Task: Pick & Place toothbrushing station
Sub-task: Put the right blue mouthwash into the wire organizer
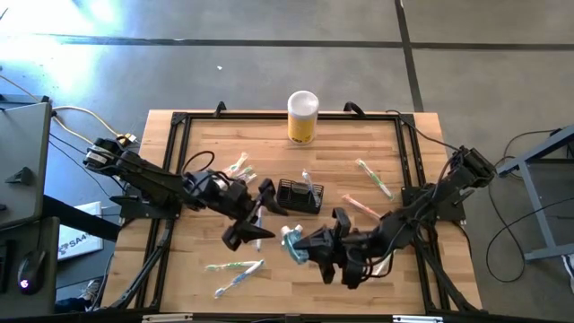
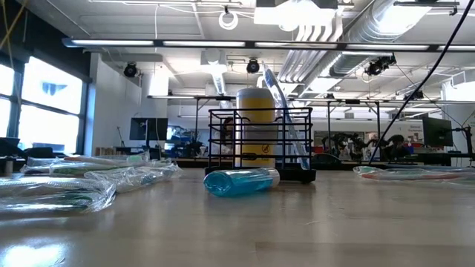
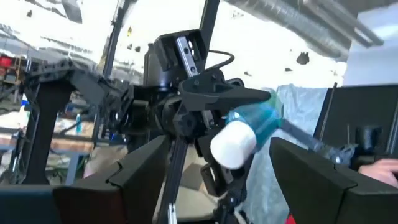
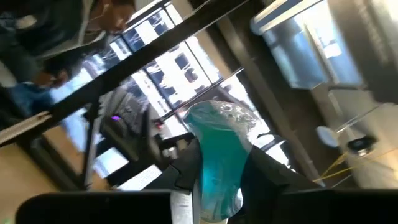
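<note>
Starting at the left, our left hand [image 1: 254,218] hovered over the middle of the wooden tabletop [image 1: 377,274] with its fingers spread apart and nothing between them. Just to its right sat the toothbrushing station [image 1: 300,195], the low black mesh caddy, upright, with one wrapped brush leaning in it; its long side ran across the tabletop. Further right and nearer the front edge, our right hand [image 1: 305,248] was clamped on a teal toothpaste tube [image 1: 292,243] with a white cap, held above the surface. We judged the caddy to lie just behind and slightly right of that tube, and the right hand was about to pass it to the left, which was about as close. Wrapped toothbrushes [image 1: 235,269] lay scattered about, a yellow cylinder [image 1: 302,117] stood at the far edge, and the low view showed a wide workshop with ceiling ducts beyond.
</note>
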Controlling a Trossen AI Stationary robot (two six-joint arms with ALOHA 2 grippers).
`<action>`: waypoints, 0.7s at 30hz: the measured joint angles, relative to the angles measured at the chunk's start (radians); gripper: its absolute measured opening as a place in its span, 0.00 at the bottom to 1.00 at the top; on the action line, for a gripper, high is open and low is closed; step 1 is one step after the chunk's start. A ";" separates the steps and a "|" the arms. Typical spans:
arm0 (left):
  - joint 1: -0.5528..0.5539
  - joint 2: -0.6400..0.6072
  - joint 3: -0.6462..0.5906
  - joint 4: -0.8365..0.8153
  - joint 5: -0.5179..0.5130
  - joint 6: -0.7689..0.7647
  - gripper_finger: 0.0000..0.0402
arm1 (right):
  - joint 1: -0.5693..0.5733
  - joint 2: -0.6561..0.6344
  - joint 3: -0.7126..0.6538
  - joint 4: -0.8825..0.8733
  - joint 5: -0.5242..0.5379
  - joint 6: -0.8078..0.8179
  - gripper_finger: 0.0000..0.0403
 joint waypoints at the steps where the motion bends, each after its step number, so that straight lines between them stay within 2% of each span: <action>1: 0.000 0.000 0.000 0.013 -0.001 -0.007 0.69 | -0.007 0.000 0.000 0.015 -0.020 -0.006 0.17; 4: 0.000 0.000 0.000 0.050 -0.002 -0.009 0.69 | -0.037 0.000 0.000 0.045 -0.103 -0.002 0.17; 13: 0.000 -0.001 0.000 0.074 -0.015 -0.011 0.69 | -0.121 0.000 0.000 0.089 -0.206 0.082 0.17; 21: 0.000 -0.001 0.000 0.097 -0.015 -0.008 0.69 | -0.145 0.000 0.000 0.093 -0.227 0.128 0.17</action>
